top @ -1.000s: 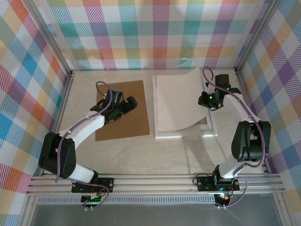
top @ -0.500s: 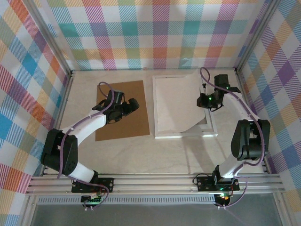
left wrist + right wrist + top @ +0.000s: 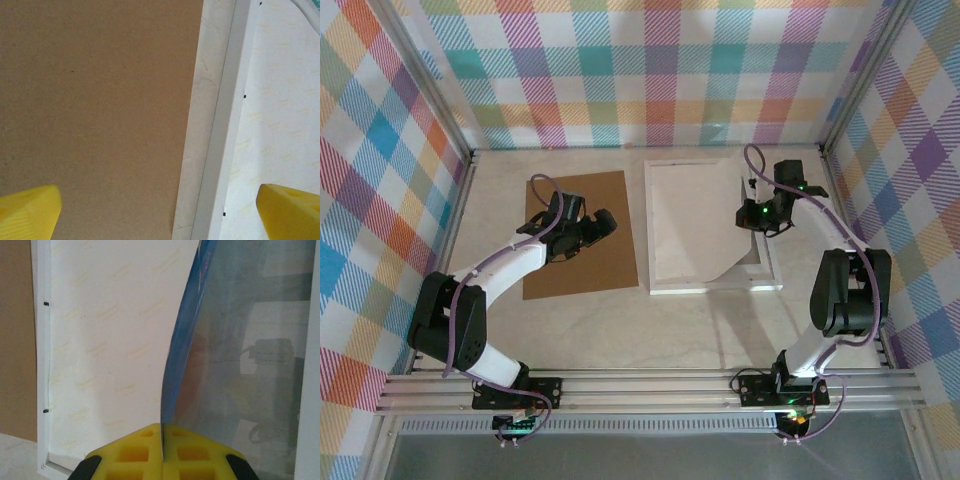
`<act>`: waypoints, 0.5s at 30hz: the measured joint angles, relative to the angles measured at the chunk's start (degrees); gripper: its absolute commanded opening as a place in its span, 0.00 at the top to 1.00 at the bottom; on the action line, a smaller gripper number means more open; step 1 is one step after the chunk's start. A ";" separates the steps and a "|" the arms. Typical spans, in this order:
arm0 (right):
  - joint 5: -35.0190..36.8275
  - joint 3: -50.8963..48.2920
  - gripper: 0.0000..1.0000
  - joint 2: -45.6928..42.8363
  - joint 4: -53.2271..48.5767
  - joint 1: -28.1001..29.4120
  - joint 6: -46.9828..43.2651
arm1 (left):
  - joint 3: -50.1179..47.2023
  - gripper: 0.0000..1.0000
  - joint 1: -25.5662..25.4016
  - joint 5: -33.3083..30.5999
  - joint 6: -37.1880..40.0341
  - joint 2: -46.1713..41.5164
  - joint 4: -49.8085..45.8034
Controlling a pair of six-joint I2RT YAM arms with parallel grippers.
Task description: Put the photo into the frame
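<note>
Jaws of your right gripper [image 3: 162, 432] were pinched shut on right edge of photo [image 3: 695, 225], white back up, blue print side down. Photo lay over frame [image 3: 710, 288], long axis seemingly running away from bases. Its left part sat flat on pane, its held edge curled up off it, so sheet reached leftward from those jaws. Your left gripper [image 3: 595, 222] hung spread wide, holding nothing, over brown backing board [image 3: 580, 240], just beside frame's left border. Right arm was nearer; lowering that edge looked like next call.

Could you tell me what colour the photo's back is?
The photo is white-backed with faint yellow marks; right wrist view.
</note>
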 measured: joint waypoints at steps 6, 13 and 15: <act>0.96 -0.04 0.56 0.87 0.07 0.00 0.74 | 0.00 0.00 0.00 -0.02 0.00 0.02 0.00; 5.55 -0.04 0.23 1.38 -0.17 0.00 2.38 | 0.00 0.00 0.00 0.37 -0.02 0.02 0.00; 8.09 -0.04 0.17 1.81 -0.20 0.00 2.91 | 0.00 0.00 0.00 0.37 -0.02 0.00 0.00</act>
